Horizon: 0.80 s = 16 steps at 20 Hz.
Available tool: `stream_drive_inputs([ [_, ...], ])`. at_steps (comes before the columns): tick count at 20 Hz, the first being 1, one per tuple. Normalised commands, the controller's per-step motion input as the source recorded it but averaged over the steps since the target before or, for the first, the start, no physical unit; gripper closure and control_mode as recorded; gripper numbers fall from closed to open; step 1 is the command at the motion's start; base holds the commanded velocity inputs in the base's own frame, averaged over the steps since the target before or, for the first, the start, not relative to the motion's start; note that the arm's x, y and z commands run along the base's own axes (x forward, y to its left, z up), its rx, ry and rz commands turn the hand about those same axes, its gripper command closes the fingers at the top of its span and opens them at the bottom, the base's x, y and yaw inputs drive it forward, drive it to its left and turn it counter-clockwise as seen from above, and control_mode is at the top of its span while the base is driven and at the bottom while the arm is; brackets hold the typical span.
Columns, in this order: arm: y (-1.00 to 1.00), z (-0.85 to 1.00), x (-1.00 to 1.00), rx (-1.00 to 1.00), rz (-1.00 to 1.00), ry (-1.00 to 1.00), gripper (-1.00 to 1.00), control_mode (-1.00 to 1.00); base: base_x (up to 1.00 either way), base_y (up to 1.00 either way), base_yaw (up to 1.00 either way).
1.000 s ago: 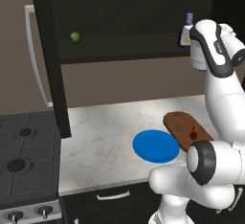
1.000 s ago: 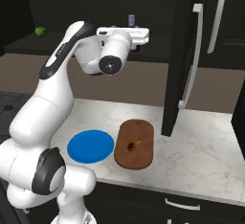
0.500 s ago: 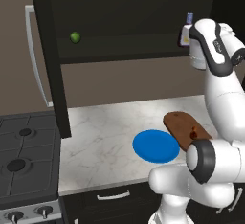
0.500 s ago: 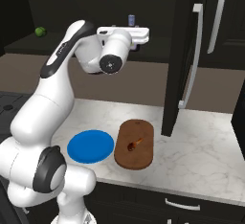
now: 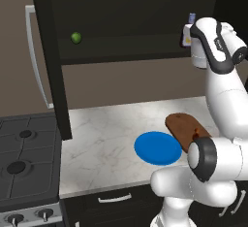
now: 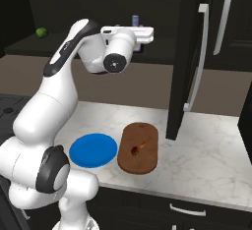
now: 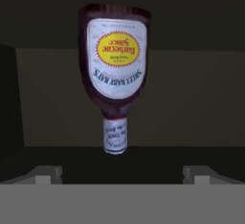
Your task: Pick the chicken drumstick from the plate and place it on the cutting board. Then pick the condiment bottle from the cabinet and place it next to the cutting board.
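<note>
The condiment bottle (image 7: pixel 115 70) stands on the shelf of the dark cabinet (image 5: pixel 126 8); in the rolled hand view it appears upside down, cap (image 7: pixel 115 139) lowest. My gripper (image 7: pixel 122 173) is open and level with the bottle, just short of it, nothing between its fingertips (image 7: pixel 48 173). In the left base view the bottle (image 5: pixel 187 33) peeks out behind the hand; its cap (image 6: pixel 135 18) shows above the hand in the right base view. The chicken drumstick (image 6: pixel 139 147) lies on the cutting board (image 6: pixel 143 129). Beside the board sits the blue plate (image 6: pixel 93 149), bare.
A small green fruit (image 5: pixel 76 38) rests further left on the cabinet shelf. The open cabinet door (image 6: pixel 189 52) with a silver handle hangs over the counter, right of the board. A gas stove (image 5: pixel 24 148) sits at the counter's left end. Drawers (image 6: pixel 187 209) run below.
</note>
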Motion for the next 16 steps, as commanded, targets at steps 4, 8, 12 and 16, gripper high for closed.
stream_drive_inputs([
  [4,0.00,-0.03,0.10,0.00,0.00,0.00,-1.00,-1.00,0.00,0.00,0.00],
  [8,0.00,-0.04,0.09,0.00,0.00,0.00,-1.00,-1.00,0.00,0.00,0.00],
  [12,0.00,-0.08,0.11,0.00,0.00,0.00,-1.00,-1.00,0.00,0.00,0.00],
  [16,0.00,-0.07,0.12,0.00,0.00,0.00,-1.00,-1.00,0.00,0.00,0.00],
])
